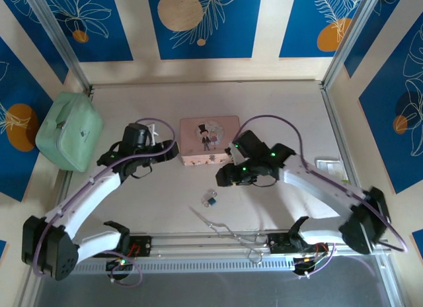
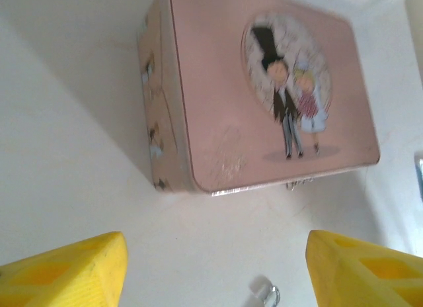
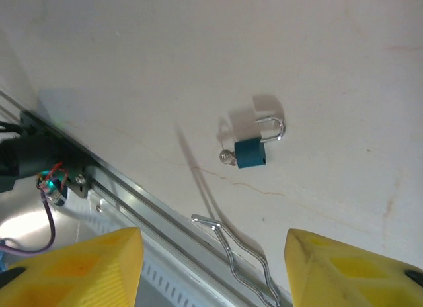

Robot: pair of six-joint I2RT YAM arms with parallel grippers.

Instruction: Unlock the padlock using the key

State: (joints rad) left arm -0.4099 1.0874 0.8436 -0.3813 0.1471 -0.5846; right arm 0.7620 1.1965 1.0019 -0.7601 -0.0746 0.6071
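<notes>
The padlock [image 3: 251,152] lies on the white table, a tiny blue body with a silver shackle; a small round silvery key head [image 3: 227,157] sits against its side. From above, the padlock [image 1: 211,201] rests between the arms, in front of the pink tin [image 1: 209,140]. My right gripper [image 1: 223,176] hovers just beyond it, open and holding nothing, its yellow fingers [image 3: 86,267] wide apart. My left gripper [image 2: 215,270] is open too, beside the pink tin's [image 2: 264,88] left front corner. A blurred silvery bit with a ring [image 2: 266,294] shows at the bottom edge.
A long bent wire tool [image 1: 231,229] lies near the front rail [image 3: 152,208], close to the padlock. A mint green case [image 1: 69,130] stands at the far left. A small white object [image 1: 329,165] sits at the right wall.
</notes>
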